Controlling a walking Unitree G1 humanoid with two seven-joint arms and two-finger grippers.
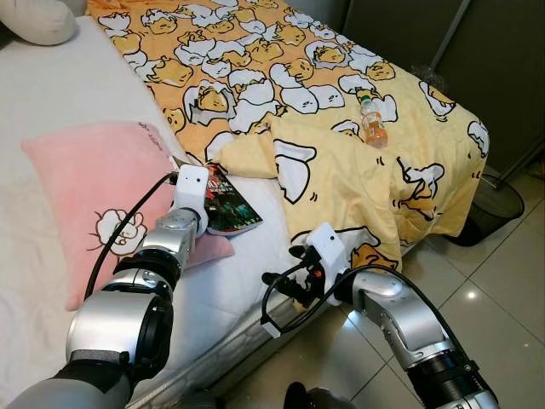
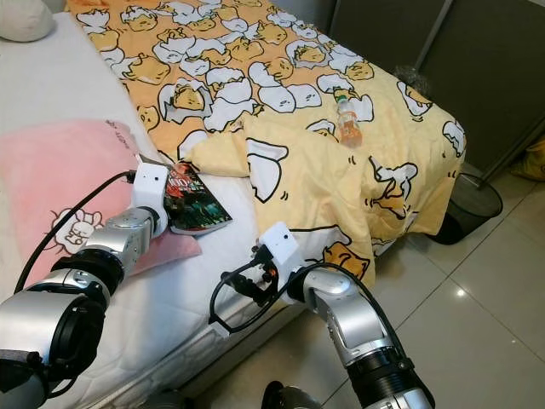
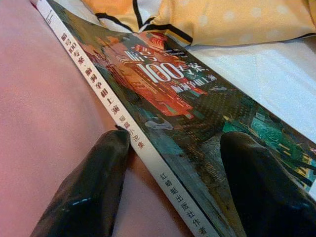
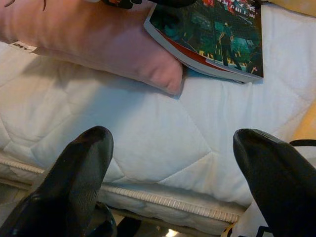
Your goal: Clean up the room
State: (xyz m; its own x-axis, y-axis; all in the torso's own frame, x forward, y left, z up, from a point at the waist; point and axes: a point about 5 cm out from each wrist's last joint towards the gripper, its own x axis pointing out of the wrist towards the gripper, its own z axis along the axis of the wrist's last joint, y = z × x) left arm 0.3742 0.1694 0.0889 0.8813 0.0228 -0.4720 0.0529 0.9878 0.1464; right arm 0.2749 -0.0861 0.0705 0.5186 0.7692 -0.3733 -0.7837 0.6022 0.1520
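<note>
Bed (image 1: pixel 51 111): white quilted mattress across the left and centre of the head views; its near edge runs along the lower centre of the frame.
Blanket (image 1: pixel 281 77): yellow, cartoon-printed, spread from top centre to the right, hanging over the bed's right edge.
Pink pillow (image 1: pixel 85 187): left of centre, lying flat on the mattress.
Wire bin (image 1: pixel 494 204): black mesh, on the tiled floor at right, just beyond the hanging blanket.
Book (image 1: pixel 228 204): the item in hand; a paperback with a dark, red-and-green cover, centre of frame, spine side resting on the pillow's edge, far corner just beside the blanket fold.
Bottle (image 1: pixel 372 121): clear, with an orange label, lying on the blanket at upper right, well apart from both arms.
Left gripper (image 3: pixel 170 163): at the book, released; the wrist view shows one finger (image 3: pixel 94 182) on the pillow beside the spine and the other finger over the cover, so the jaws straddle the spine edge.
Right gripper (image 4: pixel 173 163): released, hovering off the near mattress edge, pointed at the sheet below the book.
Step in hand (judgement): grasping the book with the left gripper.
Procedure (judgement): press the pillow-side finger down into the soft fabric so it passes under the spine, then clamp across the bound edge, not the loose pages. Lift level; a thin paperback may sag or fan open.
</note>
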